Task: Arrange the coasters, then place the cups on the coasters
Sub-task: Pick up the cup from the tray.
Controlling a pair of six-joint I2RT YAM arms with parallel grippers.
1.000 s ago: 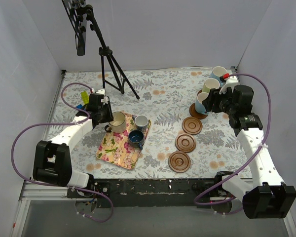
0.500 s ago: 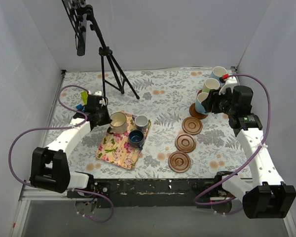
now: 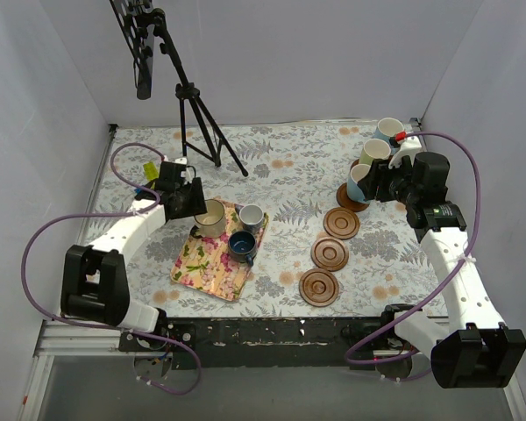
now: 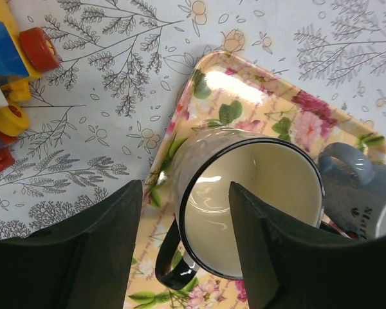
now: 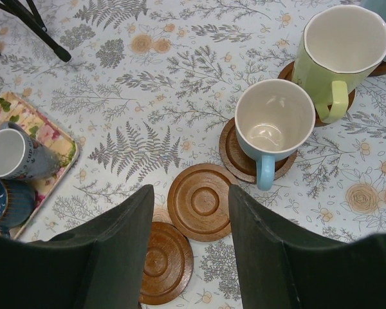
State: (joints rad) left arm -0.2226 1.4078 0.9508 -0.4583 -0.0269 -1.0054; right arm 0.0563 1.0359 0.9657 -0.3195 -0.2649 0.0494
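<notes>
Left hand (image 4: 183,193) open astride the cream mug (image 4: 264,187) rim for a pinch, right hand (image 5: 192,193) open over 3 bare coasters (image 5: 204,203).

Top external camera: high on the near side of the rectangular glossy pink-floral tray (image 3: 206,267), looking steeply down; left wrist camera: close above the tray's far-left corner, facing down; right wrist camera: farther off, right of the tray; both wrist views share its far end.

On the grey-white cup (image 4: 363,190), a small dark printed pattern.
</notes>
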